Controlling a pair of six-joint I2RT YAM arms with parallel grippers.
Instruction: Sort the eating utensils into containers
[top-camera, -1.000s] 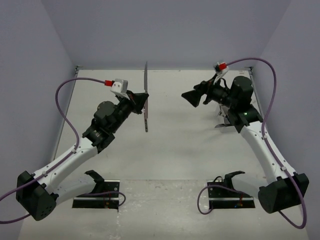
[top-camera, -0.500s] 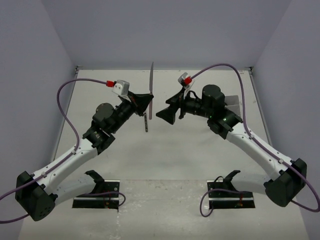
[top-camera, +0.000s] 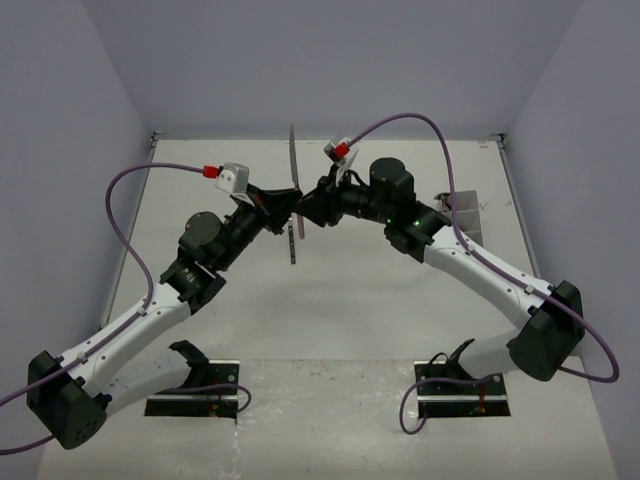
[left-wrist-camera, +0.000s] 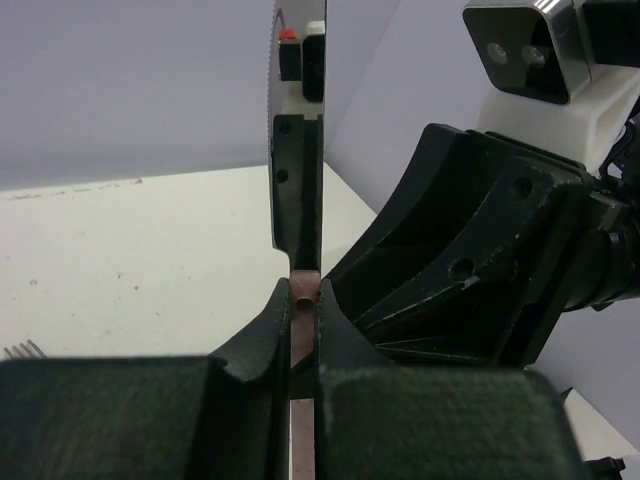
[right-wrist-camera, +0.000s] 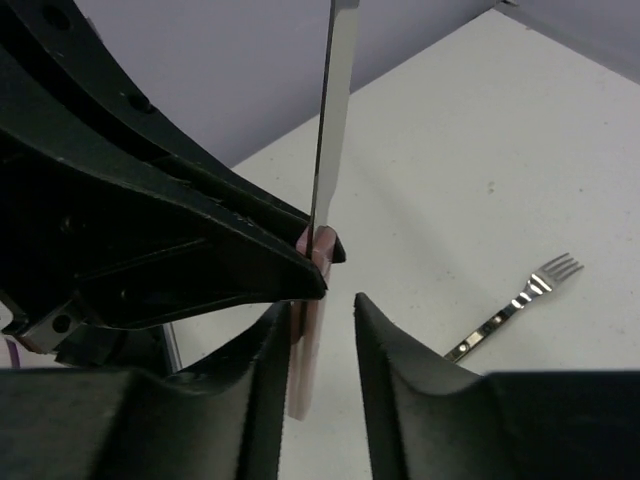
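A pink-handled table knife (top-camera: 291, 170) stands upright in mid-air over the middle of the table. My left gripper (top-camera: 288, 205) is shut on its pink handle (left-wrist-camera: 303, 300), with the serrated blade (left-wrist-camera: 297, 180) rising above the fingers. My right gripper (top-camera: 304, 212) faces it from the right. Its jaws straddle the lower handle (right-wrist-camera: 309, 360) with a gap left on the right side, so the right gripper (right-wrist-camera: 322, 306) is open. The white containers (top-camera: 466, 213) sit at the right behind the right arm. A metal fork (right-wrist-camera: 517, 306) lies on the table.
Fork tines (left-wrist-camera: 22, 350) show at the left edge of the left wrist view. The two grippers are nearly touching. Purple cables loop above both arms. Walls bound the table on three sides.
The right arm swung left from the containers to the knife and its jaws narrowed around the pink handle. The left gripper kept hold of the knife, shifting only slightly.
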